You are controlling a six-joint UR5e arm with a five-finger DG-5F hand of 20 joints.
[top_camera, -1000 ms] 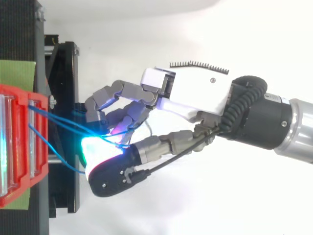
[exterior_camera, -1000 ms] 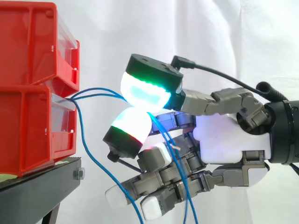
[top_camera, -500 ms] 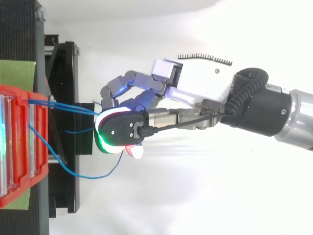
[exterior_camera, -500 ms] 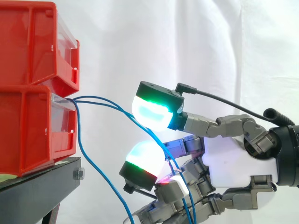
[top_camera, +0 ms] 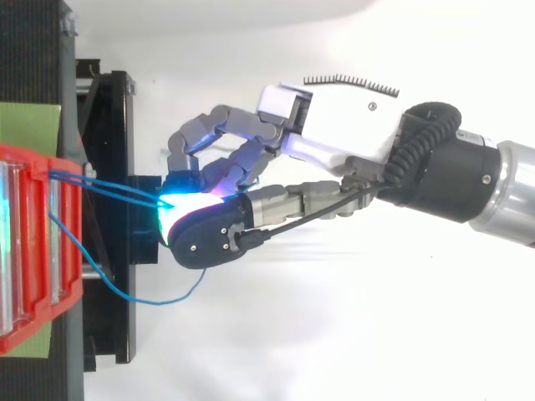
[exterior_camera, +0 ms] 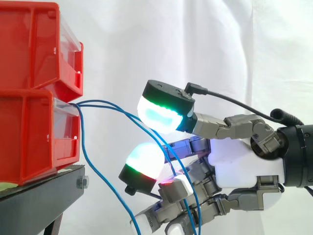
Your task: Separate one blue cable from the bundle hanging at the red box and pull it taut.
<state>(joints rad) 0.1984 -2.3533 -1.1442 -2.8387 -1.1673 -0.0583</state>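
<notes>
- Blue cables (exterior_camera: 84,149) come out of the lower red box's (exterior_camera: 34,132) front, some hanging below it.
- Two run rightwards into the hand (exterior_camera: 242,161); its grip on them I cannot tell.

This is looking like a robotics lab, set up as a test rig. A white curtain (exterior_camera: 210,44) is hanging as a plain backdrop behind everything. Red bins (exterior_camera: 29,54) are sitting stacked on a black stand (exterior_camera: 41,196). A robot arm (top_camera: 489,196) is reaching in with its mechanical hand (exterior_camera: 242,159), and thin blue cables (exterior_camera: 110,104) are trailing from the lower bin.
</notes>
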